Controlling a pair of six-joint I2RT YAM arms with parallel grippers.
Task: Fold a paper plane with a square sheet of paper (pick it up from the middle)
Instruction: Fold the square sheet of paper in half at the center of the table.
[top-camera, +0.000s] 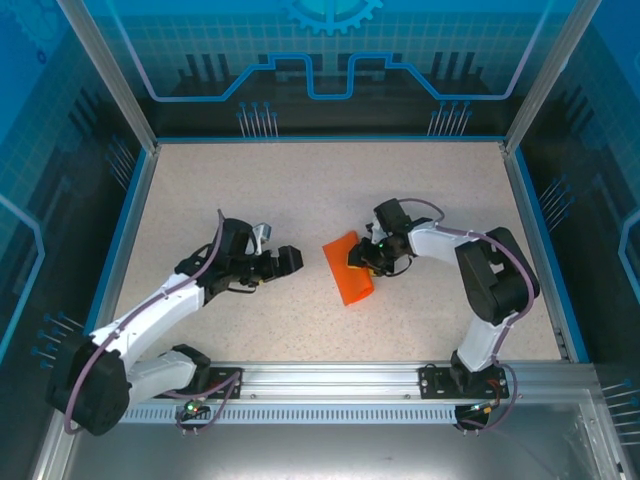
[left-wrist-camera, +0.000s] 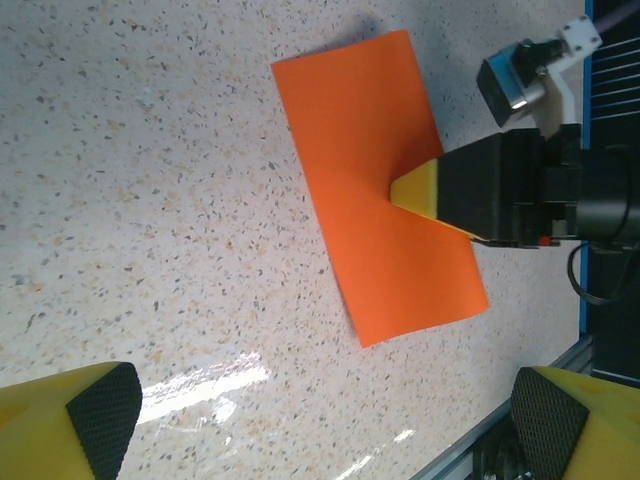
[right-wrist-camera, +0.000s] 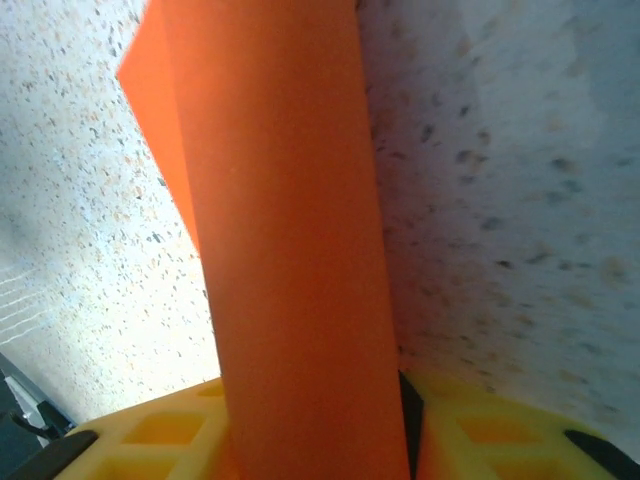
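Paper (top-camera: 346, 275), orange and folded to a rectangle, lay mid-frame on the speckled table (top-camera: 300, 190) in the top view, with the right gripper (top-camera: 364, 262) at its right edge and the left gripper (top-camera: 290, 258) apart to its left. From the left wrist, the left fingers (left-wrist-camera: 100, 415) stood wide apart in the lower corners, and a yellow right finger (left-wrist-camera: 415, 190) rested on the paper at upper centre. From the right wrist, the paper ran down between the right fingers (right-wrist-camera: 150, 440); whether they pinched it could not be told.

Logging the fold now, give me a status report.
Left pincer open, off to the side. Right pincer at edge of the folded orange paper, grip unclear. Nothing in the way.
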